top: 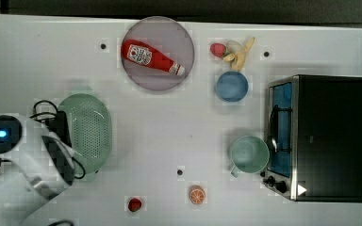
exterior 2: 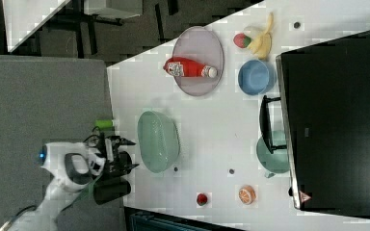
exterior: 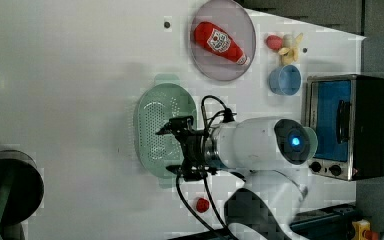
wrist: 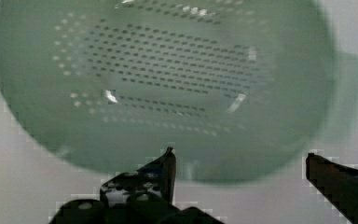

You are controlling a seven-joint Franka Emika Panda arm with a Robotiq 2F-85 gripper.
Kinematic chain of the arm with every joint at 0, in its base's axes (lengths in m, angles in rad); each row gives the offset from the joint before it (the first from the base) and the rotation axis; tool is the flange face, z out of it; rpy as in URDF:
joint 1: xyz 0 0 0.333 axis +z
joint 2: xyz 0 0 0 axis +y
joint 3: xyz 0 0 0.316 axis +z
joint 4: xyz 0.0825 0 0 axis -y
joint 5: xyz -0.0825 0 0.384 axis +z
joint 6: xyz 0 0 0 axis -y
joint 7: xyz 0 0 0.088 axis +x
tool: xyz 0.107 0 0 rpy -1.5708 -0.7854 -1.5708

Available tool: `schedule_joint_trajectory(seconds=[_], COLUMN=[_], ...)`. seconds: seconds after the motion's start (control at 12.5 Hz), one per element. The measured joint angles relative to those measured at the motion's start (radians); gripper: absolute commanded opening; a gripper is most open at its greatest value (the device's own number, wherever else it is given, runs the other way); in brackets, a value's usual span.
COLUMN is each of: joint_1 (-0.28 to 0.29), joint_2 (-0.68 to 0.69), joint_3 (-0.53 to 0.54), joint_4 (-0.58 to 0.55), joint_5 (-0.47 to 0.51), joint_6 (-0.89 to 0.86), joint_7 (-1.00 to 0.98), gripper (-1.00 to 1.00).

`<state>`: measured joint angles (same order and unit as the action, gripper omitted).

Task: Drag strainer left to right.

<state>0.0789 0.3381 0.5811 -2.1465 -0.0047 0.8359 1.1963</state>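
The pale mint-green strainer (top: 88,133) sits upright on the white table at the top view's left; it also appears as the strainer (exterior: 162,125), the strainer (exterior 2: 158,142) and, from close above, the strainer (wrist: 168,79) with its holed bowl. My gripper (wrist: 240,163) is open, its two dark fingers spread over the strainer's near rim. In the left view the gripper (exterior: 172,150) hangs over the strainer's edge nearest the arm. In the right view the gripper (exterior 2: 129,154) stands just beside the strainer. I cannot tell whether the fingers touch the rim.
To the top view's right stand a smooth green mug (top: 249,154), a toaster oven (top: 320,136) and a blue bowl (top: 232,86). A plate (top: 179,35) holds a ketchup bottle (top: 151,57). An orange half (top: 197,194) and a red fruit (top: 134,204) lie near the front edge.
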Motion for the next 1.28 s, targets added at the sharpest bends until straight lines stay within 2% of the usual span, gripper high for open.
schedule_joint_trajectory(seconds=[0.24,0.4,0.56,0.88,1.2,1.28], joint_1=[-0.003,0.018,0.029,0.011,0.026,0.044], joint_2=[0.08,0.158,0.189,0.207,0.198,0.189], joint_3=[-0.023,-0.079,-0.143,-0.207,-0.233,-0.254], joint_4=[-0.066,-0.047,-0.063,-0.063,-0.092,-0.1], joint_5=[-0.007,-0.032,-0.022,-0.06,-0.063,-0.049], joint_6=[0.148,0.237,0.257,0.286,0.273,0.277], joint_7=[0.014,0.015,0.015,0.02,0.021,0.021], gripper=[1.0,1.0,1.0,1.0,1.0,1.0])
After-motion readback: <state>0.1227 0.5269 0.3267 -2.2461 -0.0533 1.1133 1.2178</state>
